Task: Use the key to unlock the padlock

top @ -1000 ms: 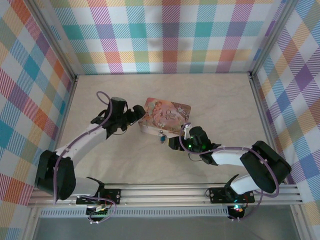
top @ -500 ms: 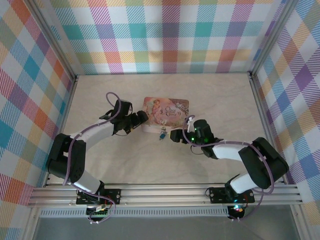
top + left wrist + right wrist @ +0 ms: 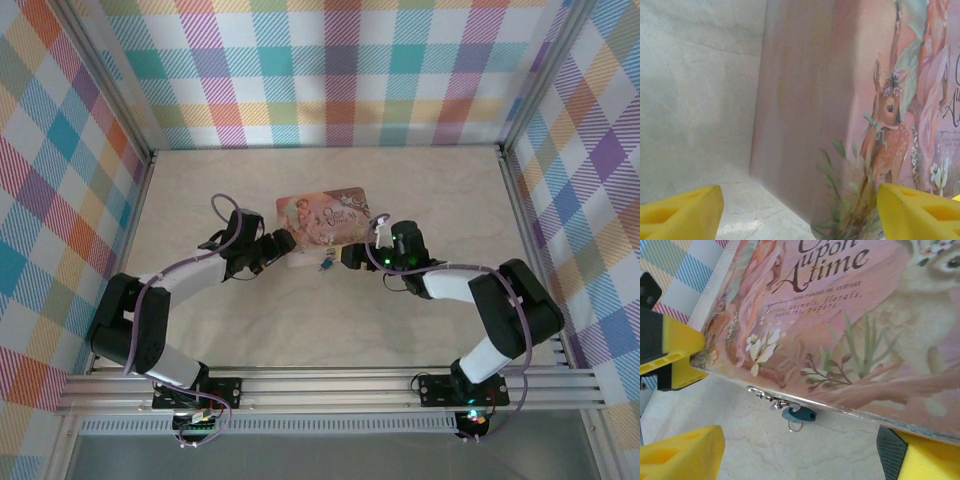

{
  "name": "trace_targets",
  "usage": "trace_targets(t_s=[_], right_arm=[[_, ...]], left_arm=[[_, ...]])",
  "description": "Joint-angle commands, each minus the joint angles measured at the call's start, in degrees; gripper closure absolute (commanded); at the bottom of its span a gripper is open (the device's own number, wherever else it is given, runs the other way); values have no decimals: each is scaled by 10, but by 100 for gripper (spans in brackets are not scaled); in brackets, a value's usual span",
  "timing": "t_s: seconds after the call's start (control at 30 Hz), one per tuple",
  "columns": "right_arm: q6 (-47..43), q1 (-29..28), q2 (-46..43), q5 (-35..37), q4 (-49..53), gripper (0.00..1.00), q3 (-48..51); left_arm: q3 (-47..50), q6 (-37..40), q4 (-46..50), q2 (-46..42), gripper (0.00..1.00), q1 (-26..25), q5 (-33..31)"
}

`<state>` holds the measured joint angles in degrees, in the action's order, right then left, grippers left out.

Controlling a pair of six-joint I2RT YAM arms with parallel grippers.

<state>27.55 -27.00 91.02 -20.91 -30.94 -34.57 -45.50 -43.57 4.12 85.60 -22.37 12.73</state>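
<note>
The left gripper (image 3: 284,244) stands wide open astride the near-left corner of the pink tin (image 3: 325,215), holding nothing. The right gripper (image 3: 348,257), jaws wider than a second ago, is also empty at the tin's near edge. Between them the blue padlock (image 3: 799,414) hangs from the hasp (image 3: 771,401), just above the tabletop (image 3: 300,310). The tin has turned, and both arms have moved. With no key in either gripper, I judge unlocking not begun.

Blue padlock (image 3: 799,414) at pink tin (image 3: 855,325) edge
</note>
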Motion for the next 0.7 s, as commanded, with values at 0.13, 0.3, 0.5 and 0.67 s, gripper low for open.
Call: trace_targets(t_s=[0.13, 0.3, 0.5, 0.67], right_arm=[[-22, 18, 20, -26, -47, 20, -19], [-22, 19, -6, -25, -137, 20, 40], [-6, 19, -12, -67, -224, 22, 89], [33, 16, 44, -100, -337, 23, 99]], left_arm=[[38, -24, 29, -39, 21, -35, -29], [39, -30, 43, -84, 20, -38, -46], [4, -19, 81, -133, 19, -38, -60], [-33, -20, 75, -135, 21, -42, -37]])
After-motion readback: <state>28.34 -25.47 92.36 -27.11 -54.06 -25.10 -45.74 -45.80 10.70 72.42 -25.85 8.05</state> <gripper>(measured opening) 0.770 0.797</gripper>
